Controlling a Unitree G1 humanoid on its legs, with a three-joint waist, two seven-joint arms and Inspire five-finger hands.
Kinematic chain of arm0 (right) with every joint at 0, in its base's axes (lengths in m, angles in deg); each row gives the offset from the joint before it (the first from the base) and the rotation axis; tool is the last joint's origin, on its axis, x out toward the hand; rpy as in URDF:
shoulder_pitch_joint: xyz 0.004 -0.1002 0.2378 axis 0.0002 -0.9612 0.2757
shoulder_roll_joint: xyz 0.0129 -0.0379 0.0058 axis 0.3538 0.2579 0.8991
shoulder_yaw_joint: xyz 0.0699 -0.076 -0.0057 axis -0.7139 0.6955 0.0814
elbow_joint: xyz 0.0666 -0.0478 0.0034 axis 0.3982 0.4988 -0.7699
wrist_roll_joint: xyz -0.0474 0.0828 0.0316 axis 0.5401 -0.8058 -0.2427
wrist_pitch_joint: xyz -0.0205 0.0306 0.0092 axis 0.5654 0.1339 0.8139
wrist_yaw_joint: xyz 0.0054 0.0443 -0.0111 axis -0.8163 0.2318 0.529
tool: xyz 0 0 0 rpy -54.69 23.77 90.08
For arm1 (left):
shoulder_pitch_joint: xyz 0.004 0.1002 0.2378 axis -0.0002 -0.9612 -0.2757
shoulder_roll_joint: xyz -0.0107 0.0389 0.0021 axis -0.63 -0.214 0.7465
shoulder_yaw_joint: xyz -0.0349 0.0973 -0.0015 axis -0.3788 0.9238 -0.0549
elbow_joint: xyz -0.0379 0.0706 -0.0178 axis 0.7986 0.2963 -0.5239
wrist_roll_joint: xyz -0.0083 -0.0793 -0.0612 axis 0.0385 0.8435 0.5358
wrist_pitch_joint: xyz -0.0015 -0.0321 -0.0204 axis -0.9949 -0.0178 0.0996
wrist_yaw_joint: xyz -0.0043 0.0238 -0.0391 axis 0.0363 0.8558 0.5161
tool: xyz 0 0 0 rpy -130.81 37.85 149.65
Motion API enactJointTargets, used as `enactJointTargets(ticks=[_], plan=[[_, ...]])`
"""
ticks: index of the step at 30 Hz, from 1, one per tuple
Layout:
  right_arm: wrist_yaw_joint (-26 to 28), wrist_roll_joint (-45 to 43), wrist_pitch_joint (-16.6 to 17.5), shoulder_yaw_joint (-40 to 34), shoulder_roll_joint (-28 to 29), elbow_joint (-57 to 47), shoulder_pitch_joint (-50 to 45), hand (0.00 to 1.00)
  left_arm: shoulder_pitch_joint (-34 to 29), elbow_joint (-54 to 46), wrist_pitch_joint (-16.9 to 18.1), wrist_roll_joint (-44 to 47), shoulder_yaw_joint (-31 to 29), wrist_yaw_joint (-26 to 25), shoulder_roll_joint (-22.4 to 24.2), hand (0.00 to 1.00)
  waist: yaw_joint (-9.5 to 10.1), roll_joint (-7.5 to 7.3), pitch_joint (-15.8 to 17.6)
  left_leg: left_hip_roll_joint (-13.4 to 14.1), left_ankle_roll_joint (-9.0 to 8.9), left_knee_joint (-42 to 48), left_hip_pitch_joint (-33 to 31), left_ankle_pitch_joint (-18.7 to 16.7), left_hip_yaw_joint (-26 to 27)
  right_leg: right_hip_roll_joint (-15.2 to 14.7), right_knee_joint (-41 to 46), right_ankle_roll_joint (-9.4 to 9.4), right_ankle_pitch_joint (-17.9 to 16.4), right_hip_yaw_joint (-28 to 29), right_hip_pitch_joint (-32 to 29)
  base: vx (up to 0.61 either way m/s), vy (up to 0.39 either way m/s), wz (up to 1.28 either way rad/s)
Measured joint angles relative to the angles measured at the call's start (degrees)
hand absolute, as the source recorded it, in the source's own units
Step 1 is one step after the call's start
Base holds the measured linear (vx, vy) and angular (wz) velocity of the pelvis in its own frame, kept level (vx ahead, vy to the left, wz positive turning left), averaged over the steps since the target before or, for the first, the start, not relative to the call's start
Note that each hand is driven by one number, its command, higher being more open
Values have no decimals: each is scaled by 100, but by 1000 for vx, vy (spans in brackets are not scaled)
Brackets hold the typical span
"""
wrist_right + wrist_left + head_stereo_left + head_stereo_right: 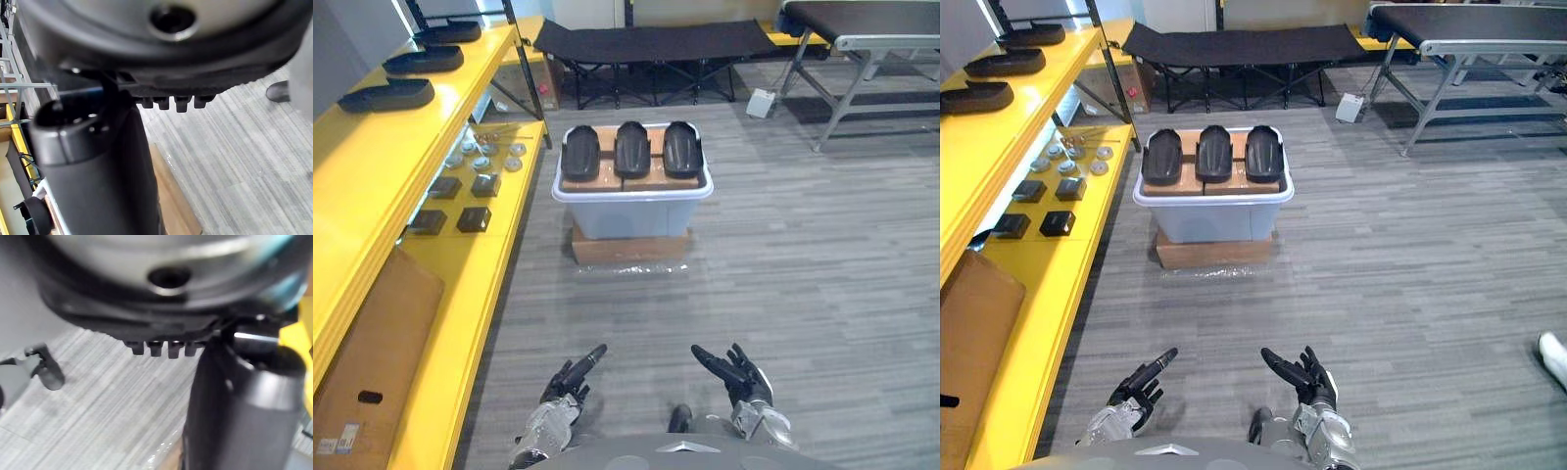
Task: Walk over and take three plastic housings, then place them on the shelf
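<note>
Three black plastic housings (579, 153) (631, 148) (682, 148) lie side by side on cardboard in a pale open tub (632, 211) ahead of me on the floor. More black housings (389, 94) rest on the top board of the yellow shelf (372, 186) at the left. My left hand (570, 378) and right hand (734, 373) hang low in front of me, well short of the tub, fingers straight and holding nothing. In the left wrist view my left hand (239, 396) stands over the grey carpet, and my right hand (98, 161) does the same in the right wrist view.
The tub stands on a flat cardboard box (629, 246). The shelf's lower board carries small black boxes (474, 217) and round metal parts (481, 157), with a large cardboard sheet (372, 362) nearer me. A black cot (651, 41) and a grey bench (862, 29) stand beyond. A person's shoe (1553, 354) shows at the right.
</note>
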Motion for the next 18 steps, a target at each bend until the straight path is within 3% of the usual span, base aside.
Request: enactJointTargets(ticks=[1, 3, 4, 5, 6, 7, 9, 11, 13, 14, 15, 16, 17, 18], plan=[[1, 2, -2, -55, 12, 83, 27, 100, -3, -47, 2, 6, -108, 3, -27, 100, 112, -50, 26, -101, 32, -498, -291, -324, 339, -47, -161, 143, 4, 26, 250, 385, 14, -20], [-9, 11, -2, -77, 25, 103, 60, 100, -134, -34, -11, -40, -262, -19, -44, 100, 272, -72, 45, -313, 190, -2111, -452, -465, 679, -131, -276, 282, -112, 164, 519, 317, 68, -30], [-14, 42, -2, -69, 37, 98, 71, 100, -255, -26, -13, -59, -397, -43, 3, 100, 288, -87, 53, -426, 245, -3073, -458, -380, 754, -185, -288, 335, -207, 197, 601, 372, 166, -20], [-26, 200, -1, -35, 44, 90, 75, 100, -427, 34, -27, -96, -563, -44, 1, 100, 311, -134, 86, -543, 329, -4044, -463, 61, 795, -262, -279, 451, -339, 232, 724, 395, 191, -24], [-28, 269, -2, 27, 38, 94, 53, 100, -556, 101, -40, -100, -700, -29, -2, 100, 383, -208, 103, -592, 345, -4283, -371, 505, 907, -346, -270, 568, -438, 298, 815, 424, 209, -24], [-38, 366, -4, 40, 100, 93, 66, 100, -652, 213, -63, -139, -862, -47, -56, 100, 425, -355, 138, -708, 584, -4374, -257, 573, 1067, -479, -281, 672, -523, 340, 906, 412, 180, -14], [-23, 389, -4, 135, 231, 49, 234, 100, -737, 289, -2, -320, -1028, -80, -174, 100, 528, -600, 239, -871, 781, -4009, -363, 226, 1155, -688, -332, 853, -454, 313, 1007, 559, 192, 1], [-26, 462, -10, 131, 267, 49, 269, 100, -705, 377, 12, -316, -1041, -89, -224, 100, 600, -668, 241, -1025, 876, -3908, -268, -3, 1149, -829, -213, 985, -374, 318, 1128, 470, 197, 26], [9, 513, -14, 122, 240, 53, 278, 100, -661, 456, 150, -323, -926, -111, -241, 100, 588, -637, 210, -1219, 970, -4179, 62, -145, 1082, -1001, 505, 1004, -385, 509, 1021, 403, 216, 36], [92, 515, -8, 121, 202, 82, 273, 100, -627, 492, 295, -314, -637, -120, -309, 100, 550, -609, 169, -1353, 1020, -4427, 311, -191, 988, -1210, 1518, 1121, -364, 622, 681, 331, 177, 41], [127, 603, 2, 123, 191, 149, 272, 100, -557, 493, 409, -311, -285, -136, -425, 100, 526, -628, 162, -1493, 1054, -4675, 602, -196, 875, -1479, 2814, 1494, -125, 771, 198, 330, 159, 48], [132, 654, 16, 125, 189, 207, 271, 100, -503, 493, 444, -309, -155, -158, -467, 100, 497, -637, 157, -1552, 1071, -4795, 760, -192, 791, -1601, 3393, 1572, -37, 769, -14, 349, 105, 65], [140, 685, 18, 132, 190, 346, 246, 100, -429, 467, 550, -282, 74, -228, -485, 100, 391, -632, 149, -1644, 1113, -5022, 1099, -182, 602, -1873, 4303, 1311, -138, 517, -297, 291, 56, 59], [135, 692, 18, 136, 192, 403, 218, 100, -420, 467, 603, -250, 187, -251, -484, 100, 364, -586, 151, -1660, 1121, -5120, 1264, -181, 539, -1987, 4579, 1125, -252, 358, -416, 438, 59, 62]])
